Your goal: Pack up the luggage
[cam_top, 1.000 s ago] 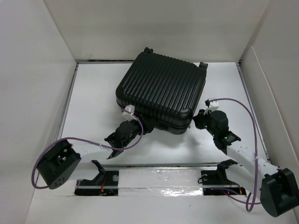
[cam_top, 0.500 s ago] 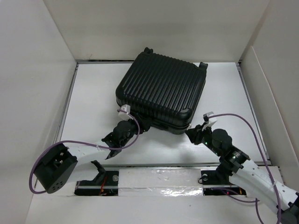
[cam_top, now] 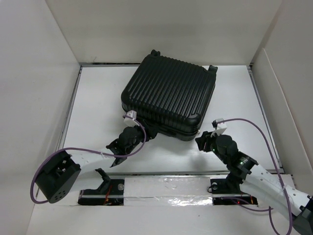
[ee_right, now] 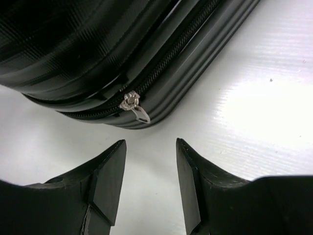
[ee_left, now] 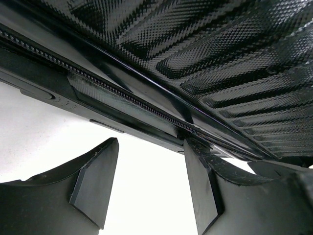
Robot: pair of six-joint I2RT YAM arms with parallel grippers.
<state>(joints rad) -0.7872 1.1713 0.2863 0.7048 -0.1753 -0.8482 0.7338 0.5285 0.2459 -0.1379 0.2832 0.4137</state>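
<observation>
The luggage [cam_top: 168, 100] is a black ribbed hard-shell suitcase lying shut and flat on the white table. My left gripper [cam_top: 146, 132] is at the middle of its near side. In the left wrist view the gripper [ee_left: 151, 147] is open, empty, and low against the zipper seam [ee_left: 122, 95], one fingertip [ee_left: 195, 147] touching the shell's lower edge. My right gripper [cam_top: 199, 141] is just off the near-right corner. In the right wrist view the gripper [ee_right: 150, 143] is open and empty, a short way from the silver zipper pull [ee_right: 134, 105] hanging on the luggage [ee_right: 98, 44].
White walls [cam_top: 29, 98] close in the table on the left, back and right. A foil-taped strip [cam_top: 166, 188] runs along the near edge between the arm bases. Purple cables [cam_top: 254, 125] loop off both wrists.
My right gripper has drawn back from the suitcase's right side towards the near corner, and its jaws have opened wider. The left gripper has shifted only slightly.
</observation>
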